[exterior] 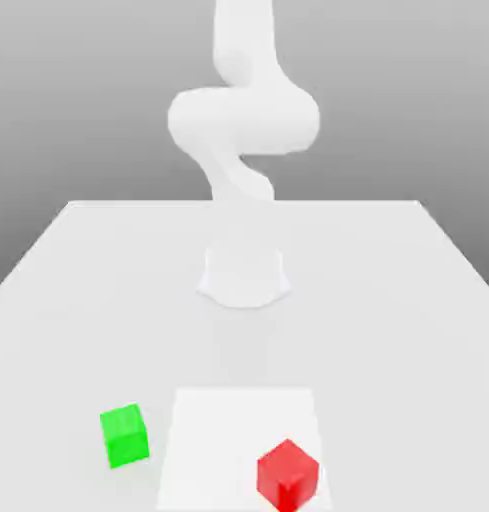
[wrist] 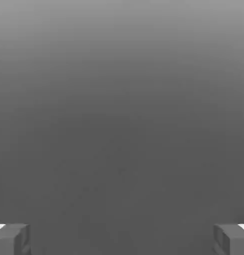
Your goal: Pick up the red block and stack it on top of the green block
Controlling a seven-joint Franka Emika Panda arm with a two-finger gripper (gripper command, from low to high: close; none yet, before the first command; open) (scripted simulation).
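Observation:
The red block [exterior: 287,474] lies on the white table near its front edge, toward the exterior view's right, turned at an angle. The green block [exterior: 125,434] sits apart from it, toward the exterior view's left and slightly farther back. The white arm [exterior: 244,115] rises from its base [exterior: 244,277] at the table's middle, well behind both blocks. In the hand view my gripper [wrist: 122,239] is open: the two grey fingertips [wrist: 14,239] stand far apart with nothing between them, against a plain grey backdrop.
A slightly brighter white rectangle [exterior: 243,420] marks the table [exterior: 388,300] between the blocks and under the red one. The table's back edge runs behind the arm's base.

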